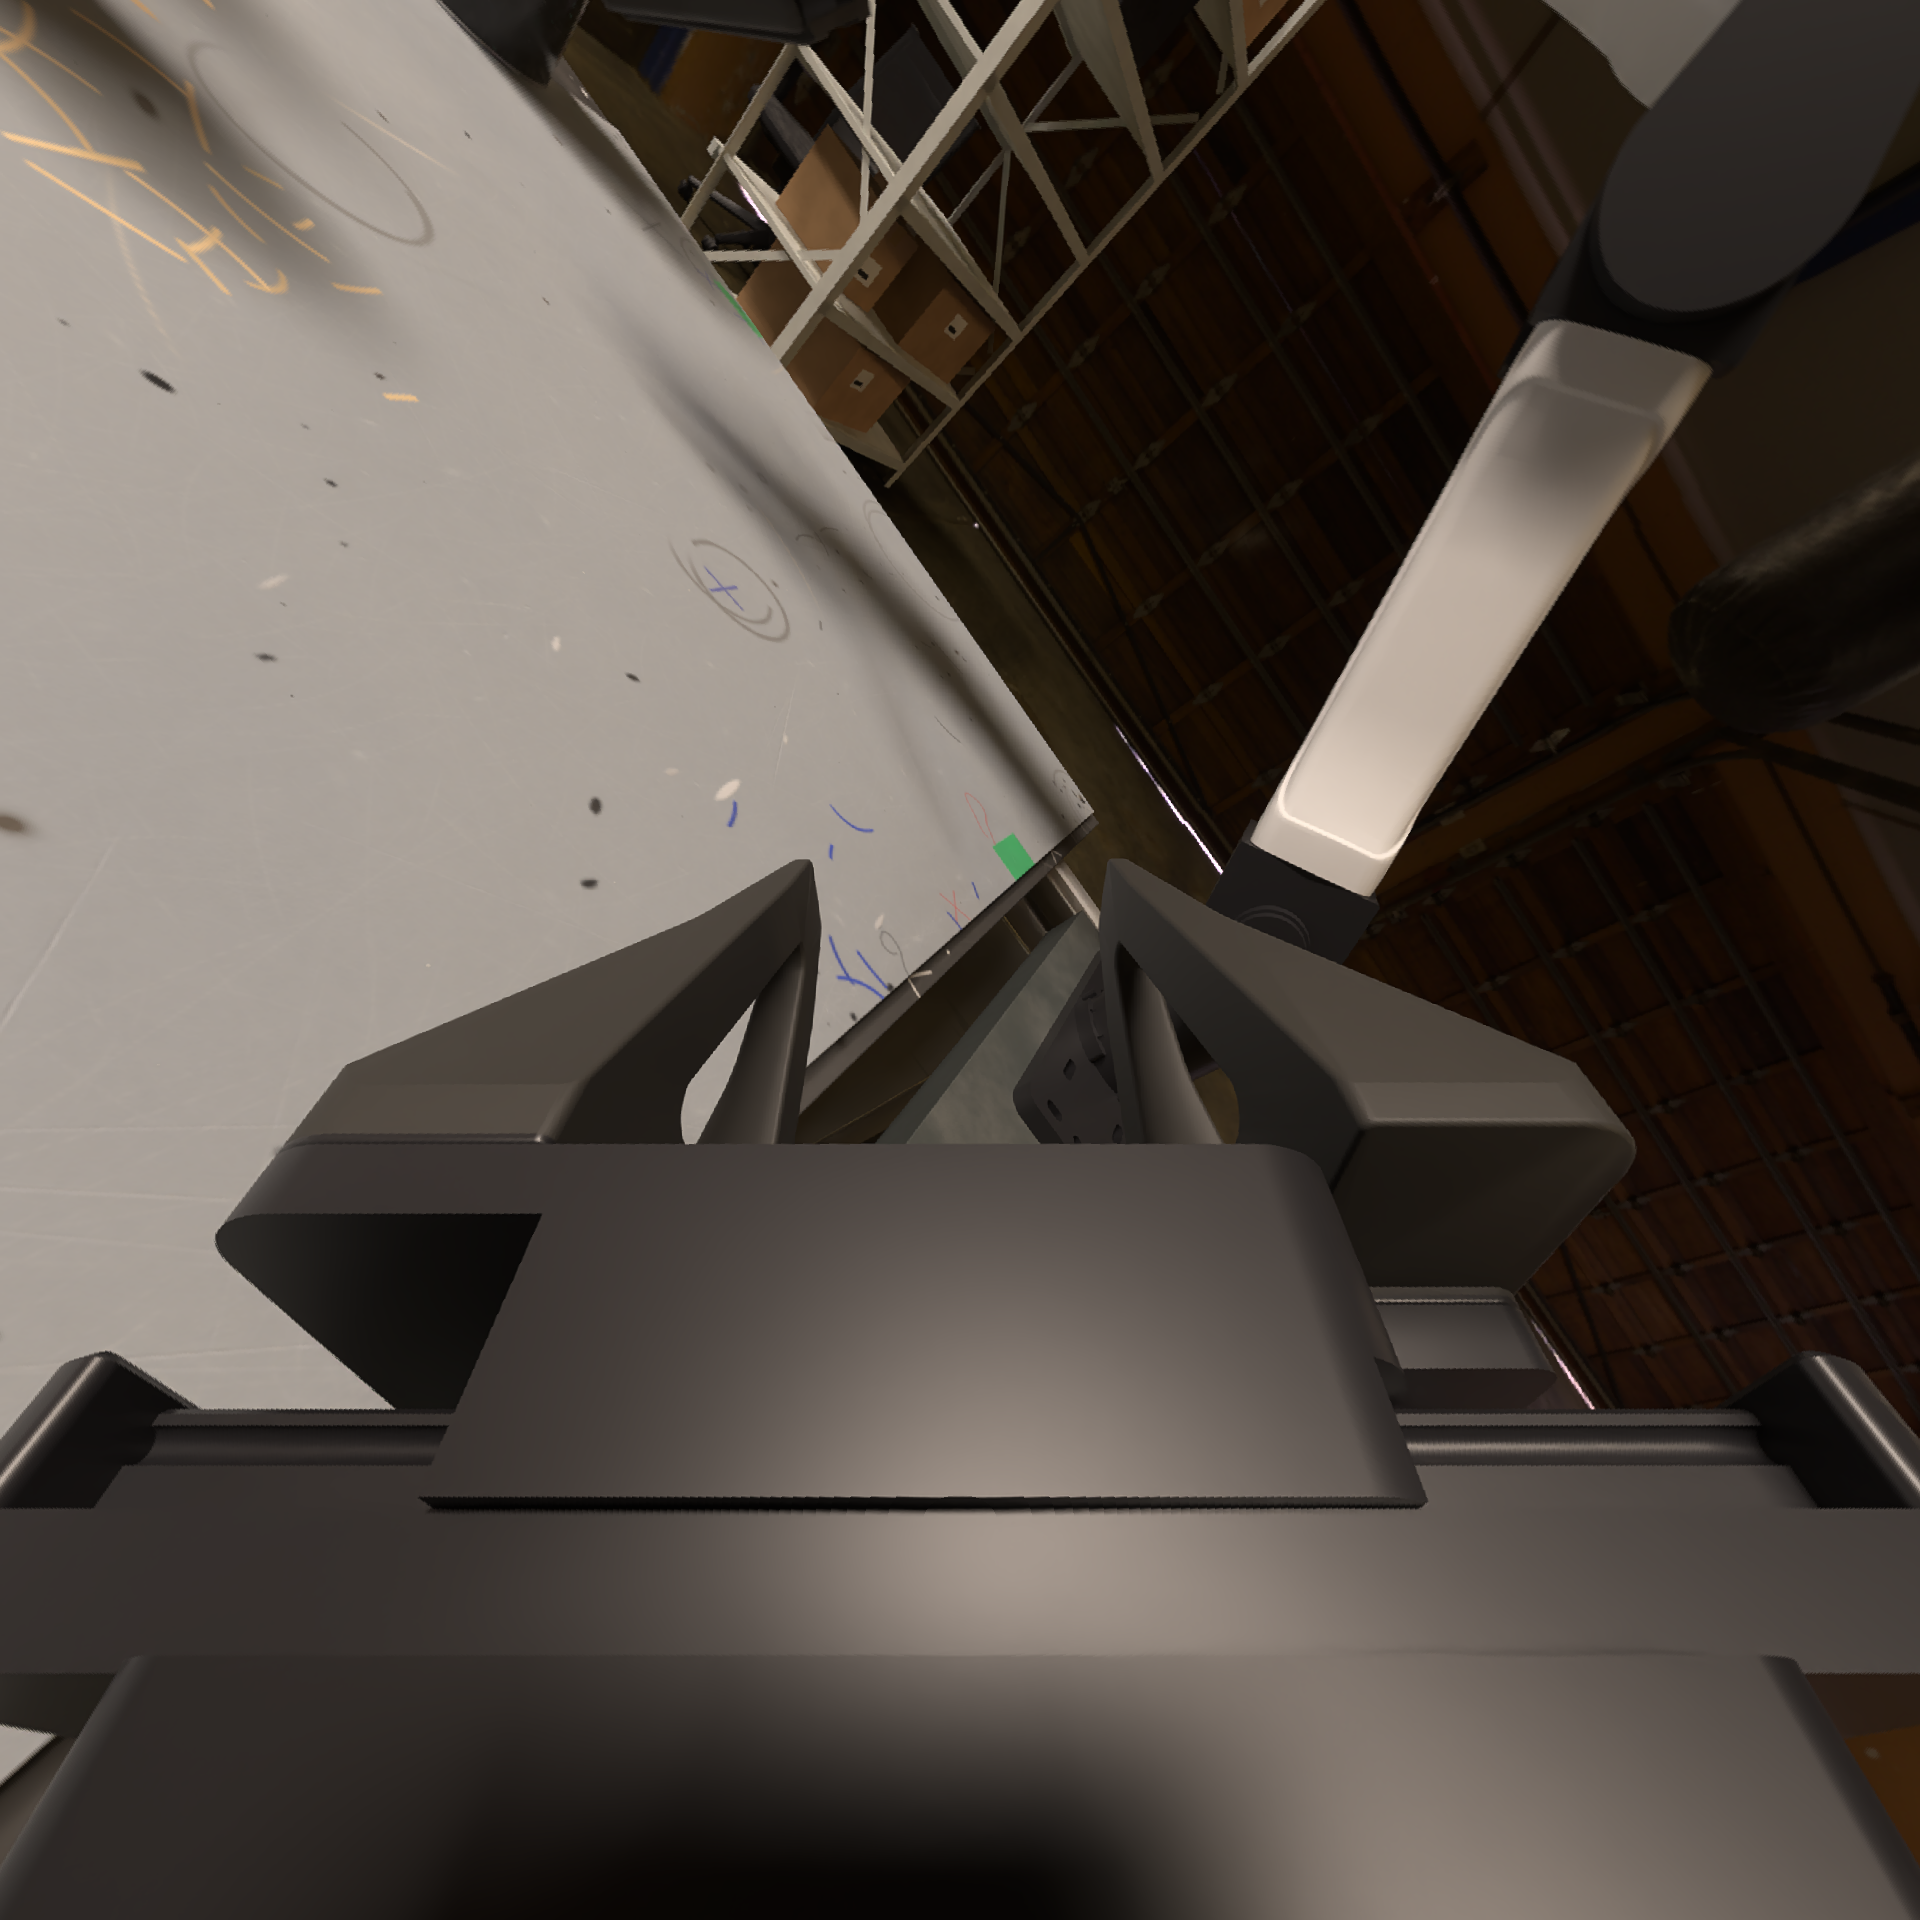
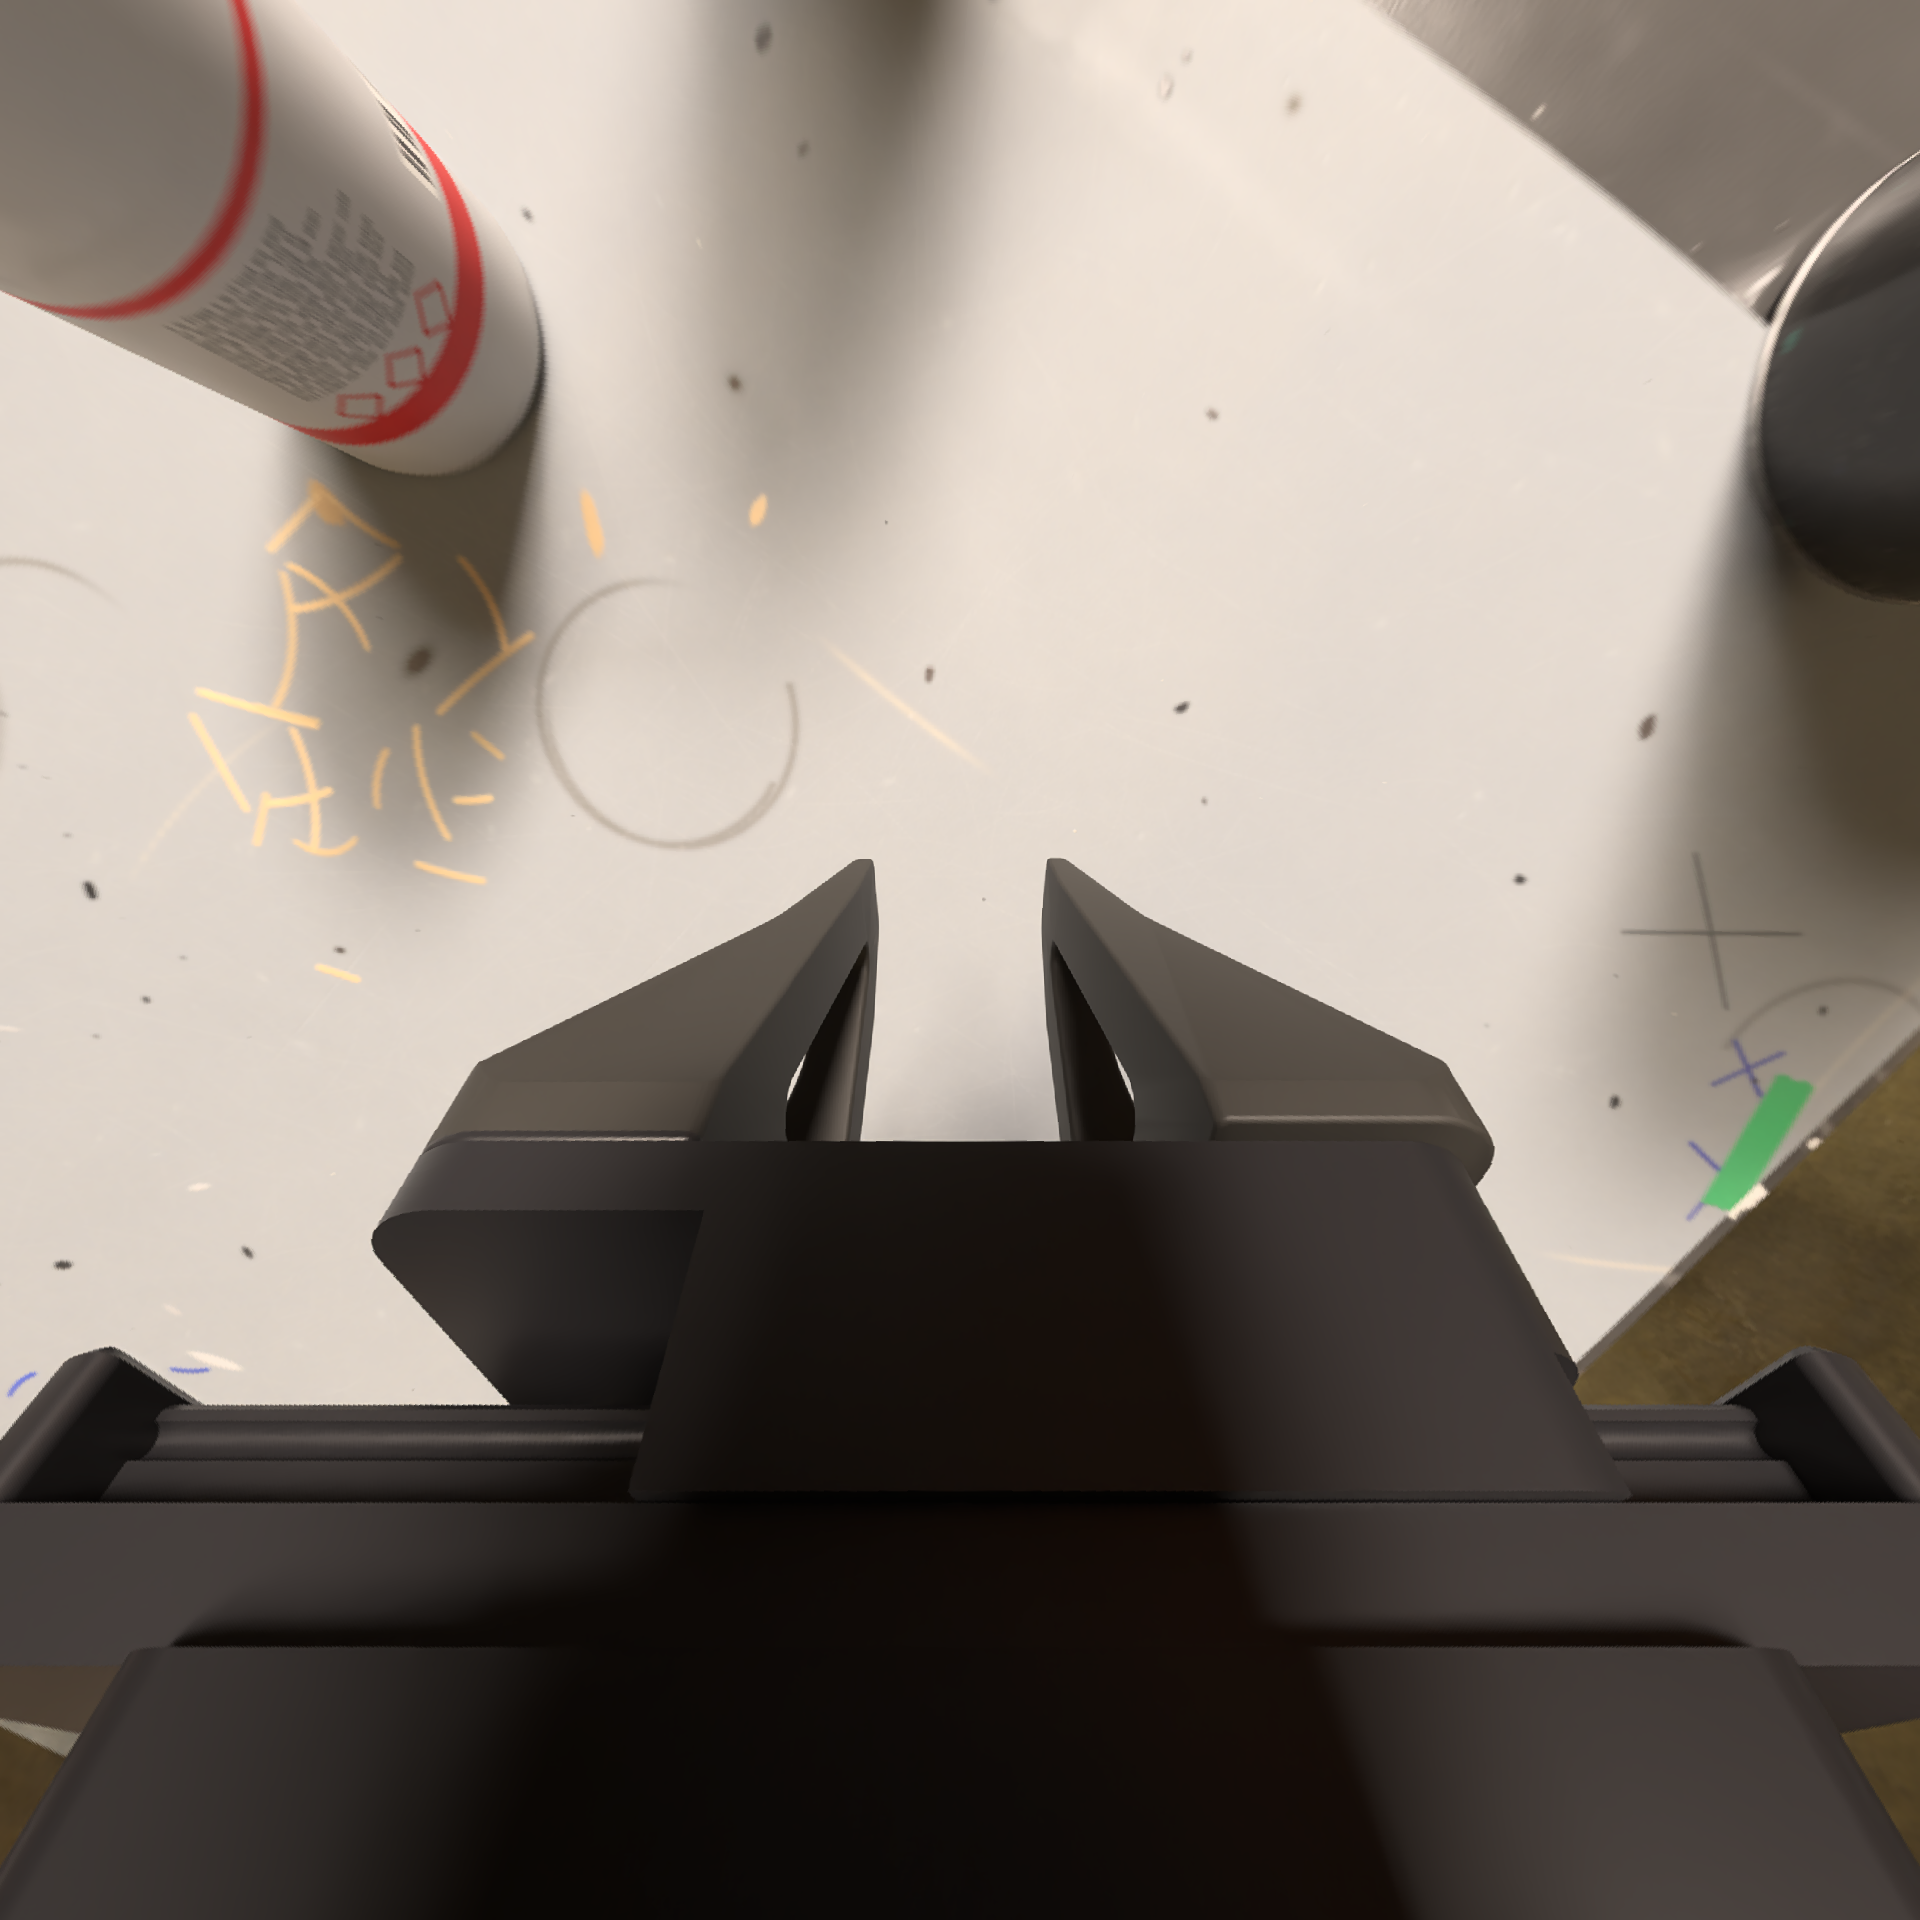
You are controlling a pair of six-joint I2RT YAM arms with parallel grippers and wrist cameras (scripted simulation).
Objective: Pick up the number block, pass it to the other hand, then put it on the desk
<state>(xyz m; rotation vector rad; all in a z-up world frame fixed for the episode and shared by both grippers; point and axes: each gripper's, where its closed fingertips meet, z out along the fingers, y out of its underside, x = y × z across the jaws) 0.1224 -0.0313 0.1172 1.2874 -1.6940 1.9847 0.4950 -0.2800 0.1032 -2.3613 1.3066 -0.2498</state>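
White spray can (image 2: pixel 312 260) with red bands up-left of our right pincer (image 2: pixel 958 873), parted and empty, left pincer (image 1: pixel 956 878) wider, empty, over the desk (image 1: pixel 364 623) edge, only there shelving with cardboard boxes (image 1: pixel 883 281).

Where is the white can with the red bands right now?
In the right wrist view, the white can sits on the desk at upper left, beside orange scribbles, ahead-left of the empty right gripper.

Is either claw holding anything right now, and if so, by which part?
Nothing is held. The left claw and right claw are both open with bare gaps above the desk. The number block shows in neither view.
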